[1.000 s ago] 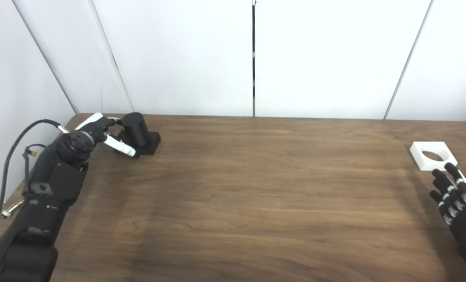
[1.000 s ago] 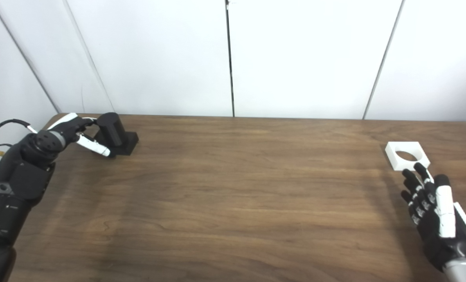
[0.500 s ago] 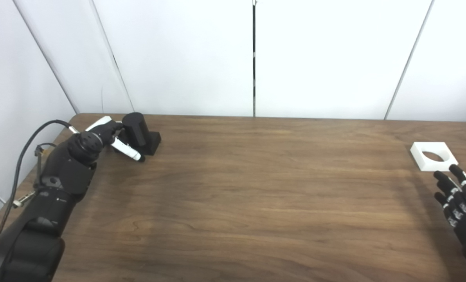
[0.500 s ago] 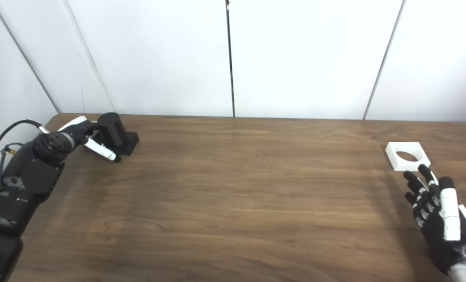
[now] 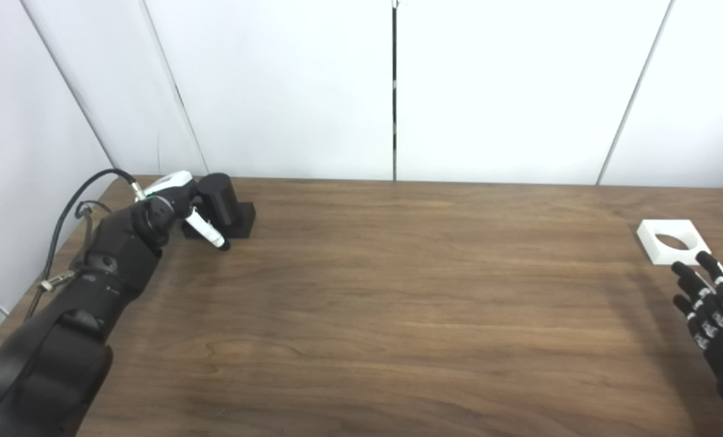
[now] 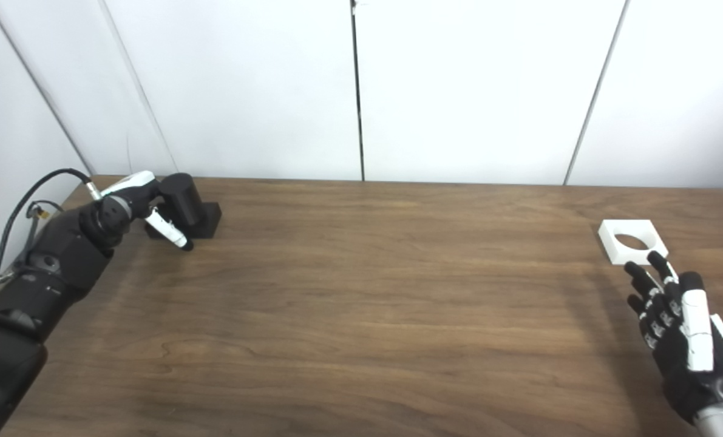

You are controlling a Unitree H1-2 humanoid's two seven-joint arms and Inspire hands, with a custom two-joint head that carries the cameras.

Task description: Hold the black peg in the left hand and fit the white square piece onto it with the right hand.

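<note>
At the far left corner of the table [image 5: 361, 315], the left hand [image 5: 176, 203] is placed against the left side of the black peg [image 5: 220, 197]. Its fingers [image 5: 206, 230] extend down past the front of the peg toward the table surface, and its white-backed upper part lies against the peg's upper left edge. The hand is open and has not closed on the peg. The peg is an upright black cylinder on a black square base [image 5: 243, 220], and the base rests flat on the wood near the back edge. A black cable [image 5: 73, 200] loops from the left wrist toward the left edge of the table. Near the right edge, the right hand [image 6: 677, 321] is open, holding nothing, with its fingers [image 6: 643, 282] spread and pointing toward the back of the table. The white square piece [image 6: 631, 241] lies flat on the table just beyond those fingertips, and a visible contact between them cannot be confirmed. The piece has a round hole through its centre. The peg and the white piece are well apart, at opposite sides of the table. White wall panels [image 5: 495, 91] stand behind the table.
</note>
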